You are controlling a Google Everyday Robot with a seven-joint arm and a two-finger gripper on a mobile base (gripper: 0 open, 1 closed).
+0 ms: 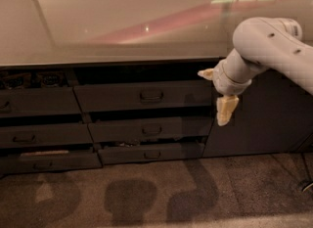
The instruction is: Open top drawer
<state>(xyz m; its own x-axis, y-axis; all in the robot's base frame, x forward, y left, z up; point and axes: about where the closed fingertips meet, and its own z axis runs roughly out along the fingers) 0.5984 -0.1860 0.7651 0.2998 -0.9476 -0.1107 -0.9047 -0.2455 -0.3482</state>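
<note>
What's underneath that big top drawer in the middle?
Under the top drawer sit a slimmer drawer and a bottom drawer, then carpet. What they hold is mostly hidden behind their fronts. The gripper, open, hangs by the top drawer's right end.

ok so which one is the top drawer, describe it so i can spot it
Under the long pale countertop, find the middle column of three dark drawer fronts. The top drawer is the uppermost, taller and wider than the two below it, with the open gripper at its right end.
</note>
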